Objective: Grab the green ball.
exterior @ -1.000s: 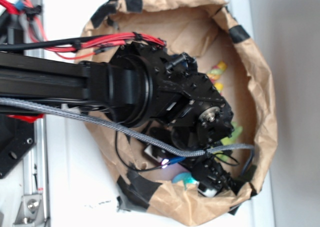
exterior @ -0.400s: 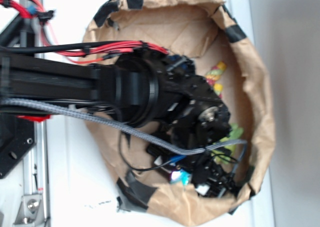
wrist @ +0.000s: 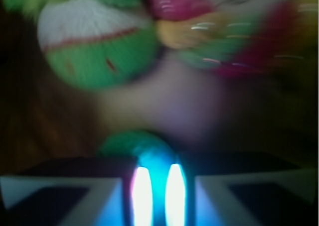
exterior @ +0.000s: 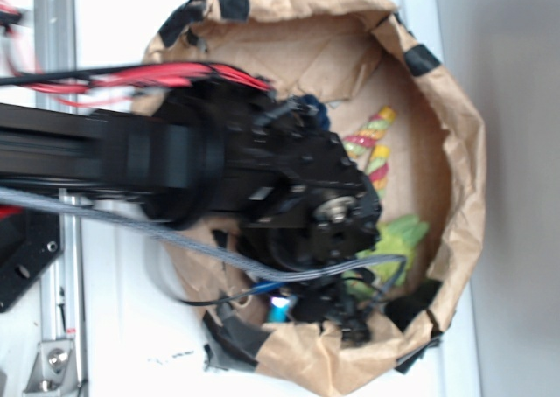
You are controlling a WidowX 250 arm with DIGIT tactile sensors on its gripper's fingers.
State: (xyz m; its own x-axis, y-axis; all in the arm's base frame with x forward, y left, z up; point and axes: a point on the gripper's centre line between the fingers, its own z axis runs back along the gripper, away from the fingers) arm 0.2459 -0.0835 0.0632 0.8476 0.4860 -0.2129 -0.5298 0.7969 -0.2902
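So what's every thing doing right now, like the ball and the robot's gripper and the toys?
green ball: sitting between the gripper's fingers, close to the wrist camera.
gripper: around the ball; too blurry to tell if it is squeezing.
lime-green toy: lying loose, apart from the gripper.
striped rope: lying loose in the bag.
paper bag: open, rim rolled down and taped.

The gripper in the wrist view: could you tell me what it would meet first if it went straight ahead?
Probably the green ball, sitting right between the gripper fingers; beyond it lies the lime-green toy. Blur leaves depth unclear.
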